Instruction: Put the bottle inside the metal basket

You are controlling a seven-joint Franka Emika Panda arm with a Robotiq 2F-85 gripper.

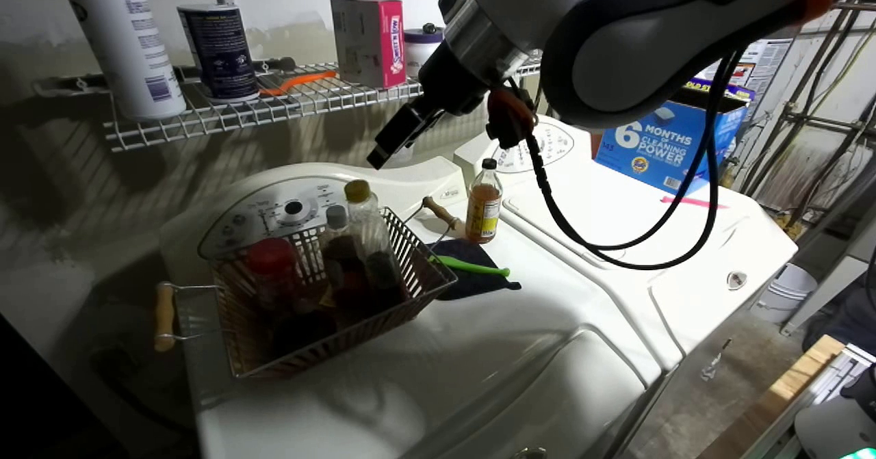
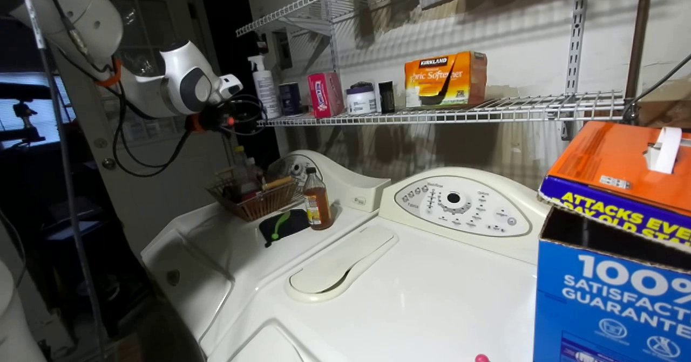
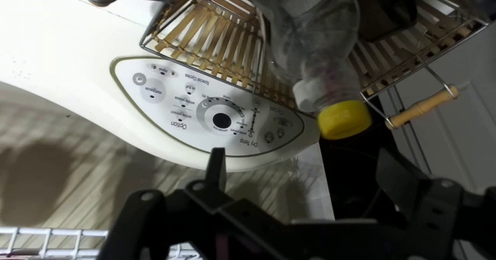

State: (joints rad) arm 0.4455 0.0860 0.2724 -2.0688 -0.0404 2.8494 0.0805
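A clear bottle (image 1: 369,223) with a yellow cap, dark in its lower part, stands in the metal basket (image 1: 419,257), leaning slightly. In the wrist view this bottle (image 3: 310,31) is large and slightly blurred. The basket has a wire rim, brownish slats and wooden end handles; it also shows in the wrist view (image 3: 217,39) and in an exterior view (image 2: 253,205). My gripper (image 1: 380,154) is above the bottle, apart from it. In the wrist view the gripper (image 3: 301,155) has its fingers wide apart with nothing between them. The bottle's base is hidden by the basket.
A red-capped jar (image 1: 272,260) and a grey-capped bottle (image 1: 337,240) share the basket. A black-capped amber bottle (image 1: 484,206) stands outside, beside a dark cloth (image 1: 469,284) with a green tool (image 1: 475,266). A wire shelf (image 1: 294,113) holding containers runs behind. A blue box (image 1: 650,144) stands farther along.
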